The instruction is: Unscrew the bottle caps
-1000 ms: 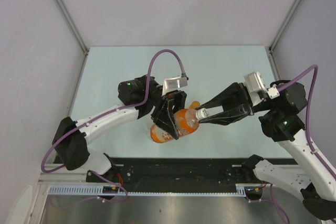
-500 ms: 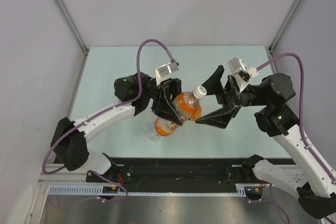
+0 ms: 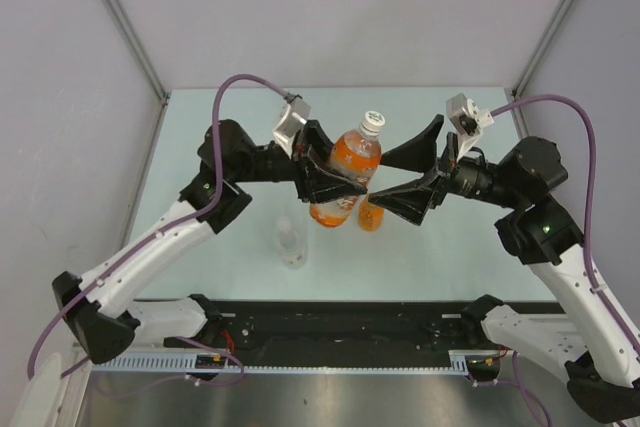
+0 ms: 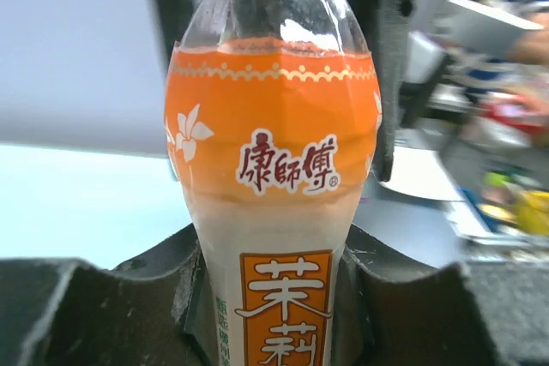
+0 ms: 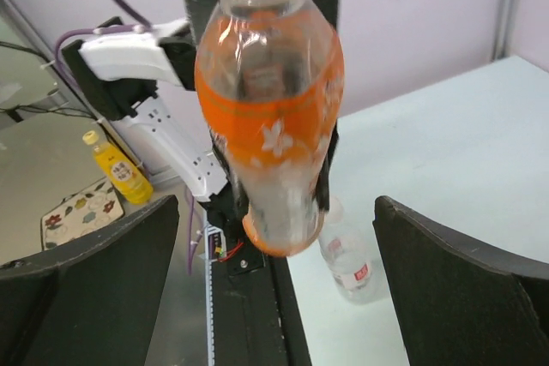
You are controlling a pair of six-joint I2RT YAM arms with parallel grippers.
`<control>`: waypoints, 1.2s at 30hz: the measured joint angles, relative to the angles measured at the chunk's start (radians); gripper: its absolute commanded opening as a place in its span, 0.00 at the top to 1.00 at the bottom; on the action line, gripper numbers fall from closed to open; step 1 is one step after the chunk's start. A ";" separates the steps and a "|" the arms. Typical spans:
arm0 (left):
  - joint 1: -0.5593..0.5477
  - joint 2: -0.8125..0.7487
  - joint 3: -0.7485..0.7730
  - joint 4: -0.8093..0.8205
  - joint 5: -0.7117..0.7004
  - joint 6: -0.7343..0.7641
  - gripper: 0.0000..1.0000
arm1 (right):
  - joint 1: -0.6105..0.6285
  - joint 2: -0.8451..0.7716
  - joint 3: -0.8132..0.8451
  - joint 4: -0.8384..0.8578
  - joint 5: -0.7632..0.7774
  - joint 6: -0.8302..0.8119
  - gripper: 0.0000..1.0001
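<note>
Zero caps off, I think | left claw point(image 3: 335, 185) grips tall orange bottle point(image 3: 355, 152), white cap point(image 3: 372, 120) on | right claw point(image 3: 377, 178) wide open at its 3 o'clock | short orange bottle point(image 3: 371, 215) at 5, clear bottle point(image 3: 291, 244) at 7

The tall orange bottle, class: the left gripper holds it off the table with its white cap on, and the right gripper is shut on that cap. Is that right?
One thing is wrong. The right gripper is open, its jaws spread wide and apart from the white cap, as the top external view shows. The rest stands: the left gripper holds the tall orange bottle off the table, cap on.
</note>
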State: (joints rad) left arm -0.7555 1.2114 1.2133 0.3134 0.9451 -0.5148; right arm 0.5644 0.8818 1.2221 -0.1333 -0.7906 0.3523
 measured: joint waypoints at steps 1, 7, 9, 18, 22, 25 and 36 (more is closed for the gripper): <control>-0.002 -0.023 0.000 -0.050 -0.043 0.048 1.00 | -0.001 -0.004 0.000 -0.018 0.013 -0.005 0.00; -0.002 -0.087 -0.013 -0.239 -0.360 0.235 0.97 | -0.004 -0.024 0.000 -0.083 0.095 -0.017 0.00; -0.002 -0.081 -0.017 -0.295 -0.473 0.264 0.86 | -0.004 -0.030 0.000 -0.092 0.159 -0.012 0.00; -0.004 -0.069 -0.128 -0.372 -0.722 0.298 1.00 | -0.004 -0.092 -0.057 -0.024 0.441 0.091 0.01; -0.027 -0.072 -0.135 -0.394 -0.851 0.314 1.00 | -0.004 -0.077 -0.057 -0.030 0.581 0.176 0.04; -0.064 -0.085 -0.138 -0.394 -0.948 0.344 1.00 | -0.004 -0.048 -0.057 -0.035 0.647 0.245 0.06; -0.234 -0.082 -0.146 -0.322 -1.158 0.543 1.00 | 0.056 0.021 -0.064 -0.011 0.748 0.361 0.06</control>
State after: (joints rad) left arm -0.9897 1.1297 1.0668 -0.0082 -0.2131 0.0280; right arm 0.6205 0.9031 1.1576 -0.1444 -0.0422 0.7136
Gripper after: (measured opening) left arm 0.437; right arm 0.946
